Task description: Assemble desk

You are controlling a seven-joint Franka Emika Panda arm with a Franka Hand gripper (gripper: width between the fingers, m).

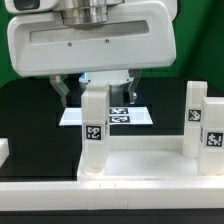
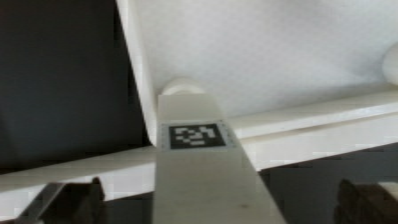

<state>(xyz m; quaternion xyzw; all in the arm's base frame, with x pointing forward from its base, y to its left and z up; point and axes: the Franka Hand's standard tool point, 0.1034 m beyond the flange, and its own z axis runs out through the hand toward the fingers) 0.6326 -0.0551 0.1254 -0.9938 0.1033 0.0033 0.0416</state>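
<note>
Three tagged legs (image 1: pixel 94 125) (image 1: pixel 195 118) stand upright on the desk top (image 1: pixel 140 165) lying on the black table, the gripper (image 1: pixel 97 95) hangs above the leftmost leg with fingers (image 1: pixel 64 93) spread apart and touching nothing, so more legs look left to fit.

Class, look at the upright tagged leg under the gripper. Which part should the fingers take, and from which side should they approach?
Grip the upper part of the leg, above its tag, coming straight down from above. It stands upright on the desk slab with flat square sides, and the gripper hangs right over it, fingers open on either side.
</note>
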